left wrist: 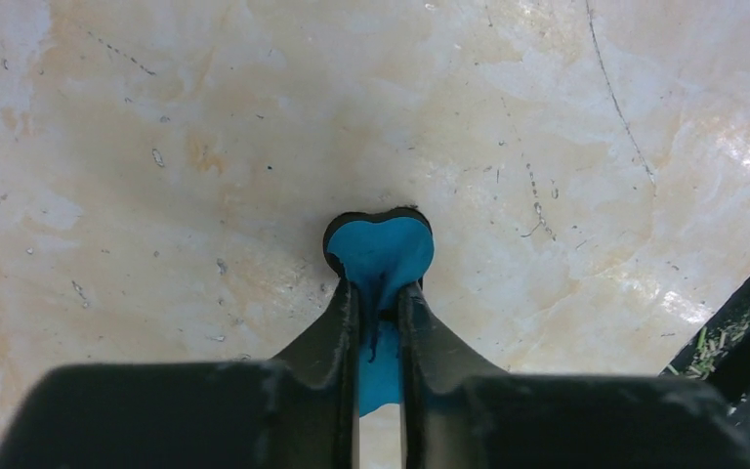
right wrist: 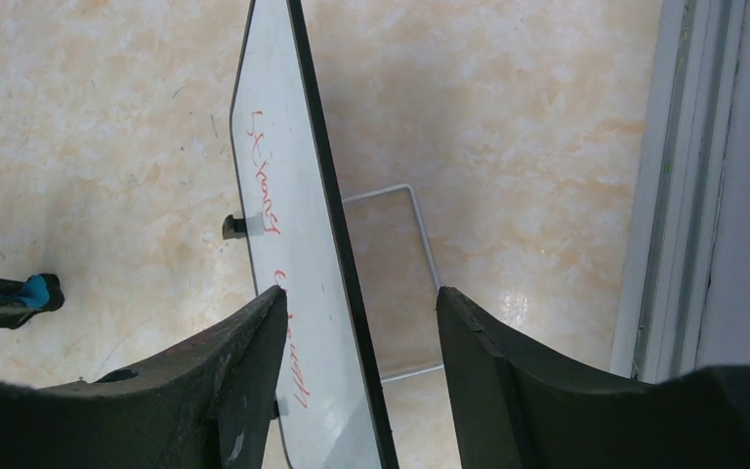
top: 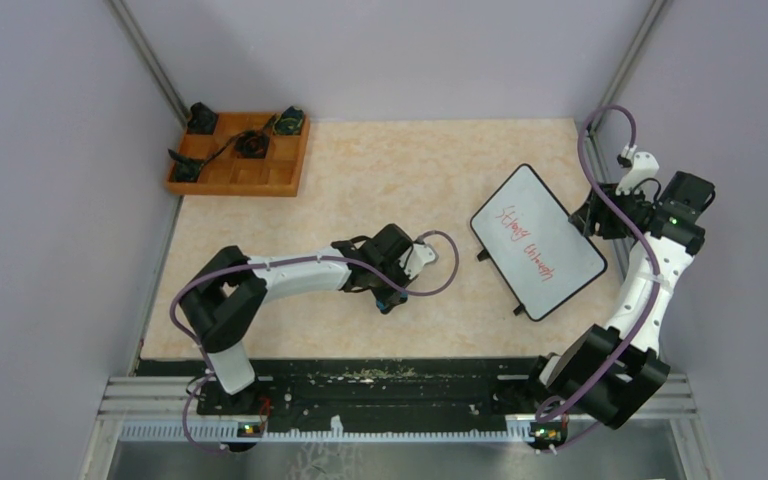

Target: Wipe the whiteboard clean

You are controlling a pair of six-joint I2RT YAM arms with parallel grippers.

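Observation:
The whiteboard (top: 538, 240) stands tilted on the table at the right, with red handwriting on its face. In the right wrist view the whiteboard (right wrist: 288, 195) runs edge-on between the fingers of my right gripper (right wrist: 359, 293), which is open and straddles its black rim without touching it. My right gripper (top: 590, 218) sits at the board's far right edge. Near the table's middle, my left gripper (top: 388, 298) points down at the tabletop. My left gripper (left wrist: 381, 285) is shut on a small blue eraser (left wrist: 381, 249), squeezing it so it bulges past the fingertips. The eraser (right wrist: 34, 293) also shows at the far left of the right wrist view.
A wooden tray (top: 240, 175) with black parts in its compartments lies at the back left. A thin wire stand (right wrist: 420, 225) props the board from behind. A metal frame post (right wrist: 684, 195) and the wall stand close on the right.

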